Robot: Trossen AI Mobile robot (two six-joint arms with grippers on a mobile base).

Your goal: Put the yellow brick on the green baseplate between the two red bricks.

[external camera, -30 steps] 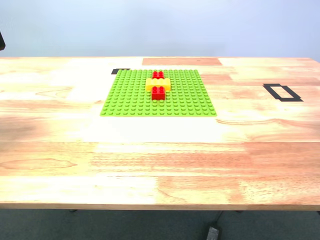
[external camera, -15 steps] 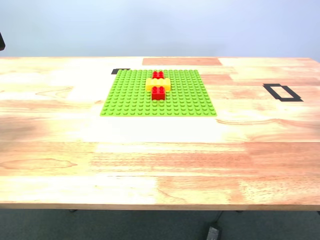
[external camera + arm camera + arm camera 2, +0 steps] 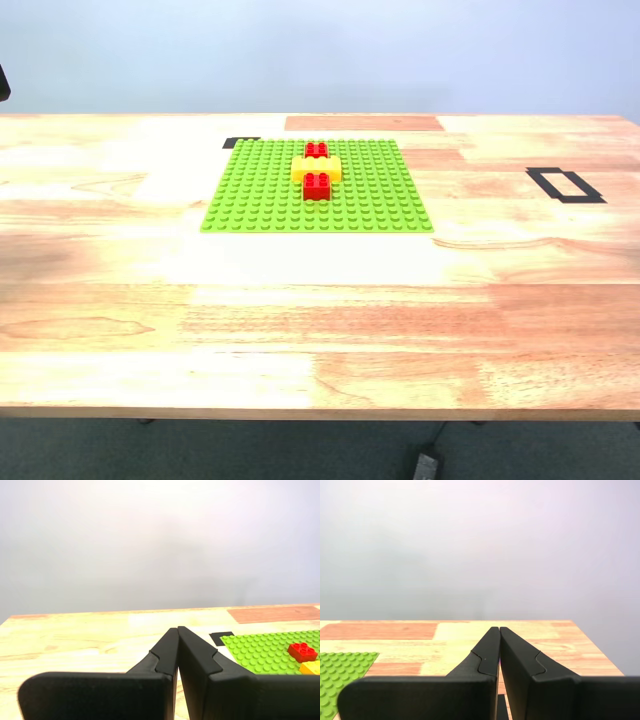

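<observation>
Yellow brick seated on baseplate, between red bricks, long axis 3–9 o'clock in exterior view. First gripper nearer; second gripper farther; both pressed together, empty. Placement judged complete.

Scanning for anything written and I'm finding no legible text, label, brand or number in any view. The nearest thing to a sign is a black tape rectangle outline on the wooden table toward the exterior view's right, and it carries no lettering. A small black tape patch by the green baseplate is blank too.
</observation>
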